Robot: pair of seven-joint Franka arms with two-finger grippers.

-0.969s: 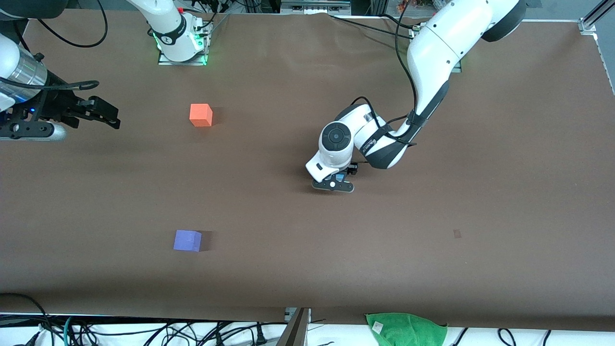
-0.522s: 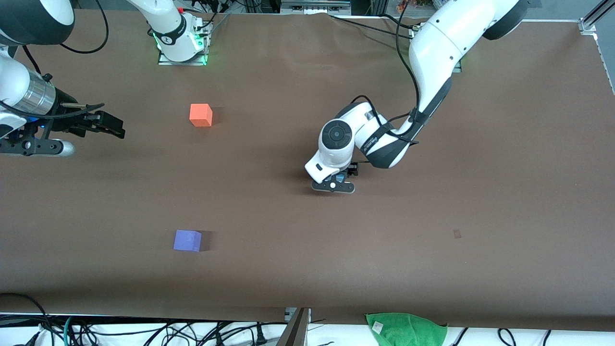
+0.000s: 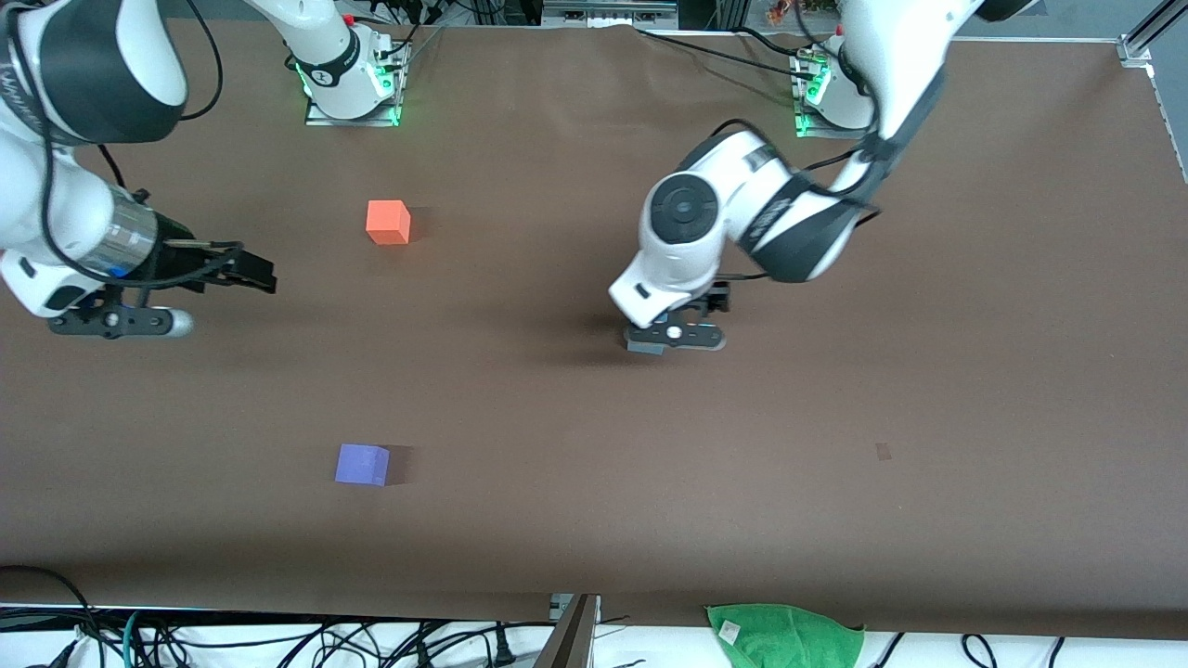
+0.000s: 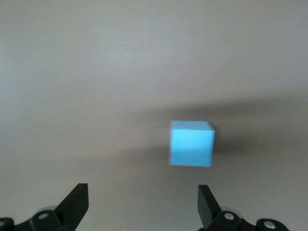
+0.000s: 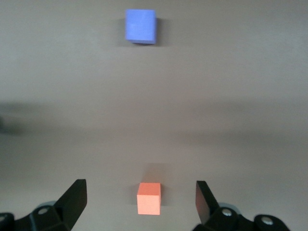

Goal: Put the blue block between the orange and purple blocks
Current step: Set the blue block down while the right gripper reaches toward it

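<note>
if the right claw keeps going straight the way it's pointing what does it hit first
Probably the small matte orange cube, lined up between the open right claw's fingers. The matte violet-purple cube sits farther along that line. Depth is unclear.

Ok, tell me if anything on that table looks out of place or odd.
Only the blue block: it sits on the table under the open left hand, toward the left arm's end, not between the orange block and purple block. Nothing looks damaged or spilled.
</note>
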